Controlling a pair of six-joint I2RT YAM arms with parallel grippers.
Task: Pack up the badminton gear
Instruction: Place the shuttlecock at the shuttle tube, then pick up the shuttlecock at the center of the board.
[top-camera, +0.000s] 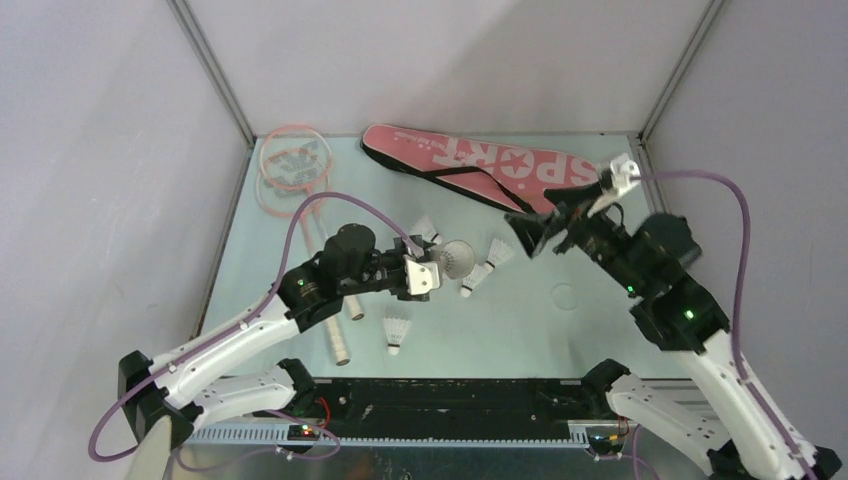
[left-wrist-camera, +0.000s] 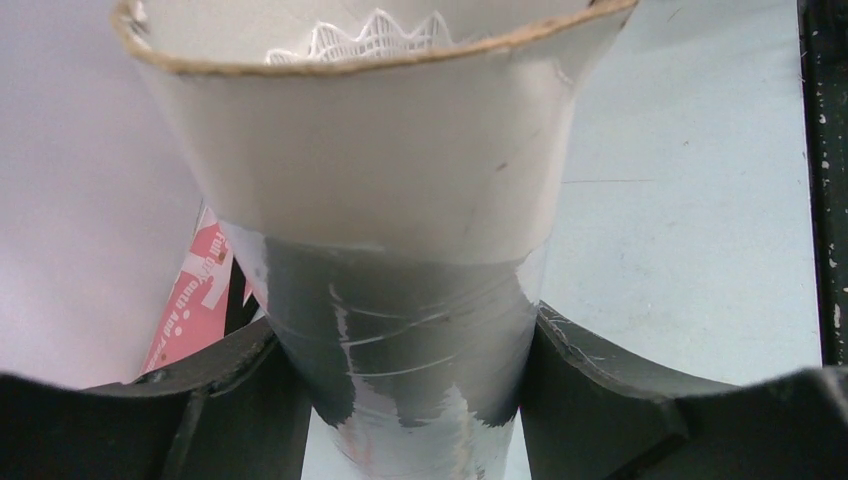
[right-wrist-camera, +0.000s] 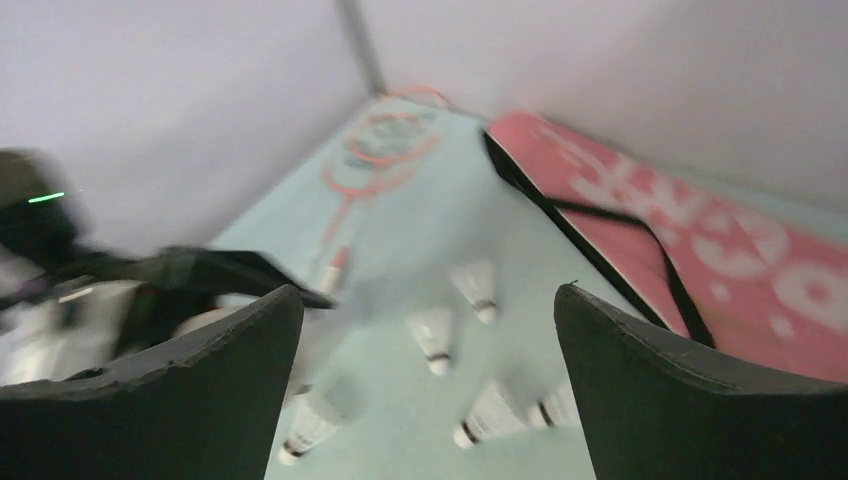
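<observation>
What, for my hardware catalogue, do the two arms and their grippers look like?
The left arm and right arm have white lower links, black upper joints, small green lights and a looping purple cable each. The left gripper and right gripper have broad, matte-black fingers with curved inner edges.

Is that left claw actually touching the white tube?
Touching. The left wrist view shows the dark fingers of the left gripper pressed against both sides of the white tube, no gap.
</observation>
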